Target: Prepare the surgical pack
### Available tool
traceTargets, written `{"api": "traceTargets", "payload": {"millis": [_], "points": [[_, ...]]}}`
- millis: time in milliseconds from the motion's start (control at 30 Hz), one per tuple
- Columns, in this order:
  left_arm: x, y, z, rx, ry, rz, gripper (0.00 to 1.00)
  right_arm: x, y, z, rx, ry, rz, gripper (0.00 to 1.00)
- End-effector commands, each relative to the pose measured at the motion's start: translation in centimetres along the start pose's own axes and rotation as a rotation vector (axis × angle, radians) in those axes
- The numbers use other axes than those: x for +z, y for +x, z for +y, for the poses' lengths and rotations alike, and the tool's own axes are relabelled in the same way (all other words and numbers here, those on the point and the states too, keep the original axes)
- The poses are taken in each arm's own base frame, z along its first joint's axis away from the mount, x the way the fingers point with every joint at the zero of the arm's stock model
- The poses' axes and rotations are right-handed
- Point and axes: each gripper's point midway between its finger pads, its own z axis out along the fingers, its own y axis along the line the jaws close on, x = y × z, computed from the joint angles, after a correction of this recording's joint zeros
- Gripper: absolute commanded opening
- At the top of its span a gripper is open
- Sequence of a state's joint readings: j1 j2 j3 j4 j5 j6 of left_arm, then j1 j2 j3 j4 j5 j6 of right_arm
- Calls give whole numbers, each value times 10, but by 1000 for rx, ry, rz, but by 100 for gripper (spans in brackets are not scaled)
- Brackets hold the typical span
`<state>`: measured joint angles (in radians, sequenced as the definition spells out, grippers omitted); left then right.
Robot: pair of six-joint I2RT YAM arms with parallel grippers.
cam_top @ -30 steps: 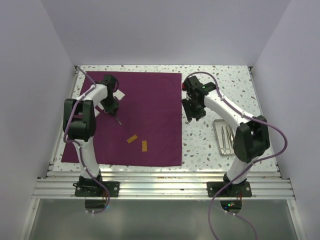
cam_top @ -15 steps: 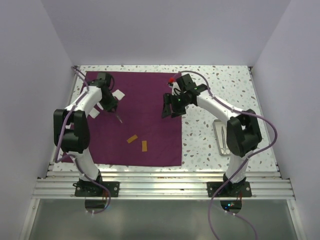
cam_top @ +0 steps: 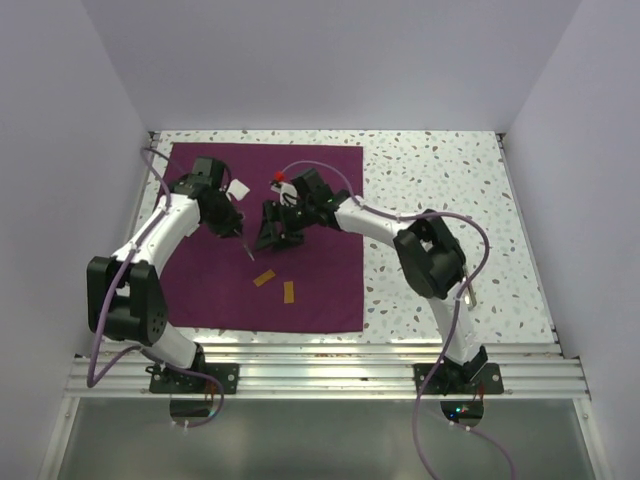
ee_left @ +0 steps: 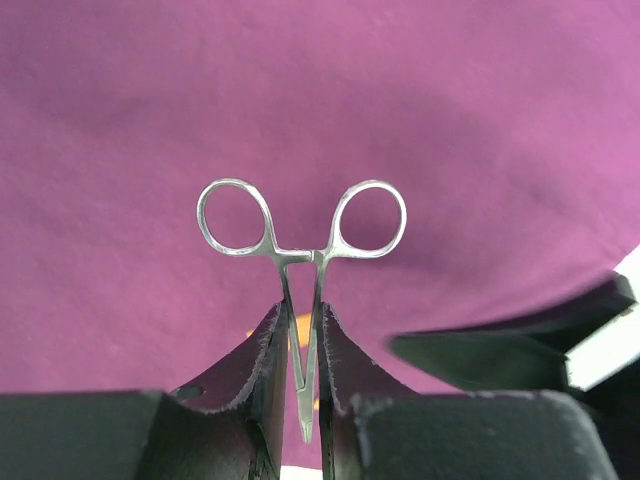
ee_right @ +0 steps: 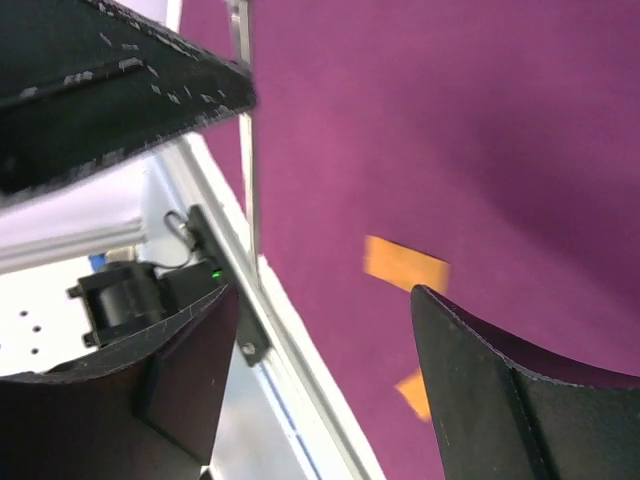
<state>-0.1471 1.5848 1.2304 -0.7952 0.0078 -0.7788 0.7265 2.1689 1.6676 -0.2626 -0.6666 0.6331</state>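
Speckled worktop (cam_top: 440, 170) runs back from the aluminium rail (cam_top: 320, 345) at the near edge, and most of its left half is covered by the plum-purple cloth (cam_top: 330, 270), spread flat as one square sheet, not yet folded. Nearest on the cloth lie two small orange strips (cam_top: 265, 278), close together and apart from both arms.

Just beyond them, the left hand (ee_left: 303, 340) is pressed together on a pair of ring-handled forceps (ee_left: 302, 240), pinching the shanks so that the tips reach out past its fingers and the two rings stick out free, clear above the cloth. Seen from above, the instrument's long axis slants from that hand toward the near edge.

Beside it, the right hand (cam_top: 272, 235) has its fingers spread with nothing between them. It hangs over the middle of the cloth, just to the right of the forceps and facing them. The free tip end is thus the part nearest the right hand, which suggests a handover or a guided set-down on the sheet.
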Motion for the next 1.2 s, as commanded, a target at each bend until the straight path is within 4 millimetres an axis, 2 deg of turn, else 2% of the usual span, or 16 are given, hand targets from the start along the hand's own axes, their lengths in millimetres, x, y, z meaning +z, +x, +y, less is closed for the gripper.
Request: {"api": "traceTargets", "payload": {"millis": [0, 233, 267, 333, 367, 400, 467, 500, 567, 600, 667, 700, 900, 933, 1100, 1167], "points": [[-16, 12, -10, -13, 55, 1, 0, 5, -21, 44, -43, -132, -59, 73], [-28, 26, -18, -17, 106, 11, 0, 33, -7, 56, 5, -167, -22, 63], [-30, 26, -19, -15, 111, 9, 0, 34, -9, 57, 7, -177, -30, 51], [-34, 25, -20, -12, 123, 3, 0, 36, -5, 55, 39, -183, -23, 40], [-35, 25, -20, -9, 126, 0, 0, 33, -6, 58, 39, -187, -31, 20], [-38, 25, -22, -8, 137, -5, 0, 34, -2, 54, 48, -179, -24, 10], [-40, 23, -25, 4, 155, -11, 1, 28, 0, 54, 46, -165, -26, 0], [-45, 20, -29, 11, 174, -24, 8, 26, 4, 49, 50, -150, -22, 0], [-49, 15, -30, 37, 180, -45, 38, 18, 7, 33, 58, -81, -22, 0], [-53, 9, -30, 46, 171, -69, 59, 4, 3, 27, 61, -47, -43, 0], [-57, 1, -25, 90, 145, -106, 70, -16, 12, -4, 76, 87, -31, 0], [-62, -3, -25, 109, 143, -120, 74, -39, 8, -16, 81, 140, -49, 0], [-54, 8, -34, 269, 250, -101, 71, -167, 41, -115, 18, 616, -26, 0], [-49, 19, -36, 289, 283, -58, 71, -193, 49, -115, 12, 669, -32, 0], [-29, 34, -43, 325, 314, 14, 66, -308, 91, -173, 66, 1113, -58, 0], [-24, 36, -47, 346, 326, 15, 65, -338, 114, -184, 112, 1227, -49, 0]]}}
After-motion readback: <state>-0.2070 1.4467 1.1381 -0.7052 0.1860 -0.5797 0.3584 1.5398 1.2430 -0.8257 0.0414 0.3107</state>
